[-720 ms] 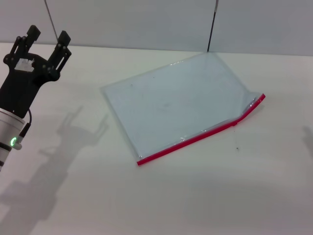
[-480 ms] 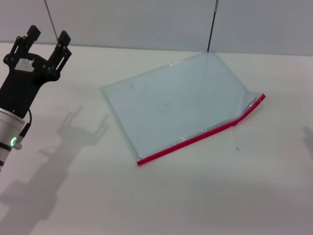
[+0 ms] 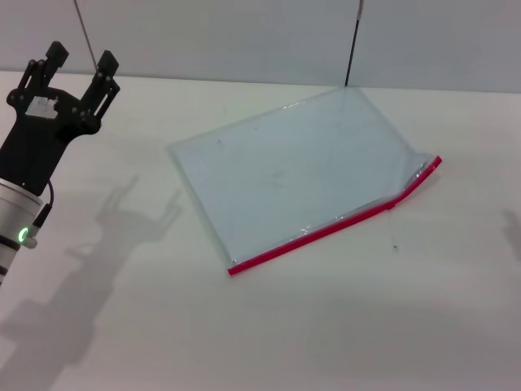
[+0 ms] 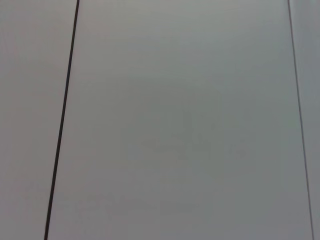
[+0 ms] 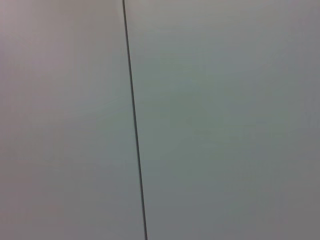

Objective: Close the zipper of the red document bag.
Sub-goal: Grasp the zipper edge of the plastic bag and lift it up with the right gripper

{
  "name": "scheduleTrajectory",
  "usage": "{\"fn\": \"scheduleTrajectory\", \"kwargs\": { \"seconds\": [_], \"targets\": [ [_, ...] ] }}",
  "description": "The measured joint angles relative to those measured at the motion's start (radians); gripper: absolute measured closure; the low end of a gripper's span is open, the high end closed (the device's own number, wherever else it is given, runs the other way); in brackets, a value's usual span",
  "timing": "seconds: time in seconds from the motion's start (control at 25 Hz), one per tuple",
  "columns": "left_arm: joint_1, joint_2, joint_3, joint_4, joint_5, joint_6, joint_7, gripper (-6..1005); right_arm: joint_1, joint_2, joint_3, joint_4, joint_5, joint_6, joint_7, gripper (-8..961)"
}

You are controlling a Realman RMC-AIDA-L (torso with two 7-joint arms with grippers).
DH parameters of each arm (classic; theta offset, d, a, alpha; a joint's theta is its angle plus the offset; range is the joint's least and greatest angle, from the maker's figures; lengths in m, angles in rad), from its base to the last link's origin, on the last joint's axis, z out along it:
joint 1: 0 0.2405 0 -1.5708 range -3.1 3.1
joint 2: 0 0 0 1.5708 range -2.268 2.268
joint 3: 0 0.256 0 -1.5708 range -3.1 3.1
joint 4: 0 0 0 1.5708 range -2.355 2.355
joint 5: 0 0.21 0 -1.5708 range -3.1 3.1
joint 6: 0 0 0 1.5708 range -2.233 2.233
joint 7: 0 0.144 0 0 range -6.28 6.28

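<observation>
Lying flat mid-tabletop (image 3: 122, 326): red document bag (image 3: 293, 167), zipper (image 3: 334, 228) along its near edge, kinked toward the right. Hovering far left, well apart: left pincer (image 3: 79, 59), fingers spread wide, empty.

1. The red document bag (image 3: 297, 175) lies flat on the table (image 3: 269, 334), near its middle, set at an angle.
2. The zipper (image 3: 338, 221) runs along the bag's near long edge.
3. The left gripper (image 3: 80, 59) hangs well apart, over the table's far left.
</observation>
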Motion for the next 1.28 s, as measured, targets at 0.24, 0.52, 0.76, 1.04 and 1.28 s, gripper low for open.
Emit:
{"fn": "scheduleTrajectory", "kwargs": {
  "seconds": [0.24, 0.52, 0.76, 1.04, 1.28],
  "targets": [
    [-0.001, 0.000, 0.000, 0.002, 0.000, -0.013, 0.006, 243, 0.007, -0.002, -0.007, -0.004, -0.006, 0.028, 0.054, 328],
    [-0.003, 0.000, 0.000, 0.007, 0.000, -0.036, 0.011, 243, 0.043, -0.005, -0.106, -0.130, -0.028, 0.194, 0.397, 340],
    [-0.003, 0.000, 0.000, 0.008, 0.000, -0.036, 0.011, 243, 0.107, -0.008, -0.191, -0.228, -0.163, 0.385, 0.678, 351],
    [-0.003, 0.000, 0.000, 0.009, 0.000, -0.037, 0.012, 242, 0.169, -0.009, -0.203, -0.258, -0.343, 0.520, 0.859, 364],
    [-0.003, 0.000, 0.000, 0.008, 0.000, -0.037, 0.012, 242, 0.222, -0.009, -0.204, -0.255, -0.459, 0.634, 0.956, 375]
  ]
}}
